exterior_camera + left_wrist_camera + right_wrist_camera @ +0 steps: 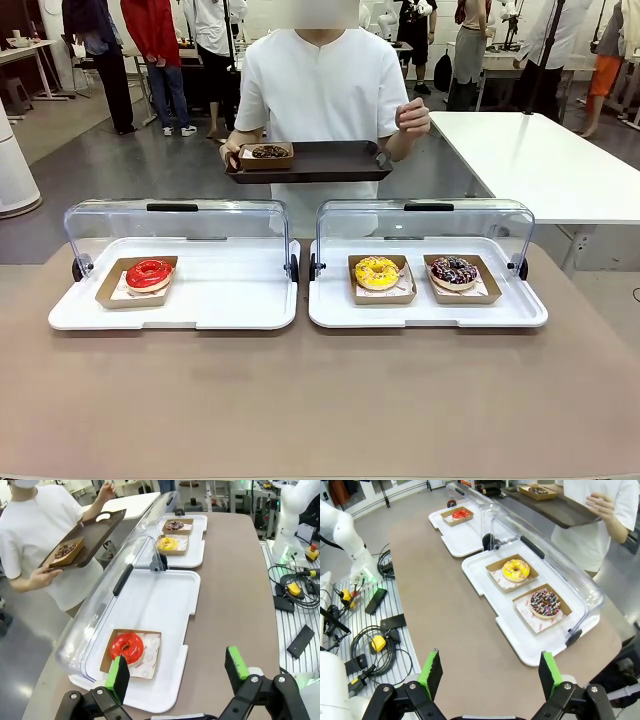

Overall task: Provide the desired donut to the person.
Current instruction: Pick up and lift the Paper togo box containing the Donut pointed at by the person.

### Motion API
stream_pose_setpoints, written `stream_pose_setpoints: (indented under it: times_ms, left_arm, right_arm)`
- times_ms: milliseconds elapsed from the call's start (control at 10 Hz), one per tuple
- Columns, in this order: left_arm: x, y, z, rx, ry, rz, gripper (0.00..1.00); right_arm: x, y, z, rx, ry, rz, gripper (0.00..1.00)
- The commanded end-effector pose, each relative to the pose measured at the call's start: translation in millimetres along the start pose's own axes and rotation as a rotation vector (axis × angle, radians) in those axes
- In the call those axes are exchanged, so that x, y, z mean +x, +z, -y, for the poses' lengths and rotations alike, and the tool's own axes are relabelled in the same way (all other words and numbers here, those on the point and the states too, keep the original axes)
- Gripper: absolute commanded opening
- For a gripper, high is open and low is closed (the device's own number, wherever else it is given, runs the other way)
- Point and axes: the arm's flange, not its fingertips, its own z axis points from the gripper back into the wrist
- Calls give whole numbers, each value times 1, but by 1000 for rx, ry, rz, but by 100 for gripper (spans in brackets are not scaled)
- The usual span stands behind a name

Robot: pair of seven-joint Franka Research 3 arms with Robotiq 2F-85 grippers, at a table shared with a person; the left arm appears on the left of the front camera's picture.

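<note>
1. The robot's left hand [177,669] hung over the near edge of the tabletop [320,400], its fingers spread wide and holding nothing.
2. The robot's right hand [490,671] was likewise wide open and empty above the tabletop.
3. A red donut [149,273] sat in a cardboard dish on the left white tray [240,300], whose clear lid [175,225] was raised.
4. A yellow donut [377,271] and a sprinkled chocolate donut [454,270] lay side by side on the right white tray [330,300], with its lid also up.
5. The person [325,90] stood at the far side, holding a dark tray [330,160] with a brown donut [269,152] at one end.
6. The person's other fist [411,117] was raised near the opposite end.
</note>
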Motion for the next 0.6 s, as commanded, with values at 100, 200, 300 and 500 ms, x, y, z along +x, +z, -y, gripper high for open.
stream_pose_setpoints:
  times_ms: [100,200,300,500]
  left_arm:
    - [0,2,-3,-21,36,3,100]
    - [4,2,-3,-38,32,-27,100]
    - [-4,0,0,-8,16,-4,100]
    - [-4,0,0,-8,16,-4,100]
  right_arm:
    - [1,-1,2,4,15,23,100]
    - [1,-1,2,4,15,23,100]
    - [1,-1,2,4,15,23,100]
    - [1,-1,2,4,15,23,100]
